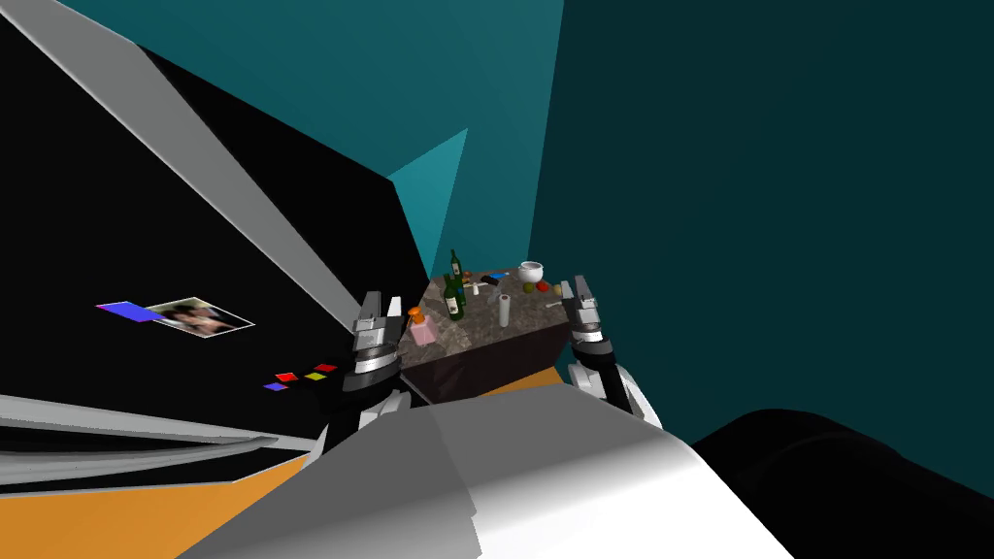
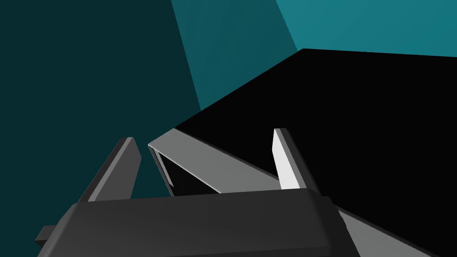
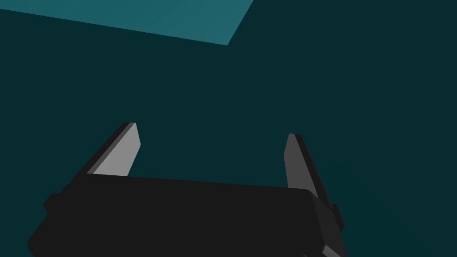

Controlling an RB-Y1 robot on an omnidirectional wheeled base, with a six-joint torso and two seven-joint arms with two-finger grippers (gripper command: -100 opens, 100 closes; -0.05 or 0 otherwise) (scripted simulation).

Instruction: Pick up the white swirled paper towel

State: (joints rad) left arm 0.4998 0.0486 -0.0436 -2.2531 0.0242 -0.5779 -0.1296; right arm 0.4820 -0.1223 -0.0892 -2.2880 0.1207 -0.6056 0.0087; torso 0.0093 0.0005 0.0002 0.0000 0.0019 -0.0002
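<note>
A small pale upright roll, the paper towel (image 1: 504, 311), stands near the middle of a dark mottled counter top (image 1: 524, 325) in the head view. My left gripper (image 1: 381, 308) hangs open beside the counter's left end, level with a pink bottle (image 1: 422, 330). My right gripper (image 1: 575, 287) stands open at the counter's right edge. Both are apart from the roll. In the left wrist view the left gripper (image 2: 205, 138) is open with nothing between its fingers; the right gripper (image 3: 212, 129) is likewise open and bare in the right wrist view.
Green bottles (image 1: 453, 291) stand left of the roll. A white bowl (image 1: 530, 271), small fruits (image 1: 543, 286) and a blue item (image 1: 497, 276) sit at the counter's far side. Teal walls rise behind. A black area lies to the left. Orange floor (image 1: 107, 509) shows below.
</note>
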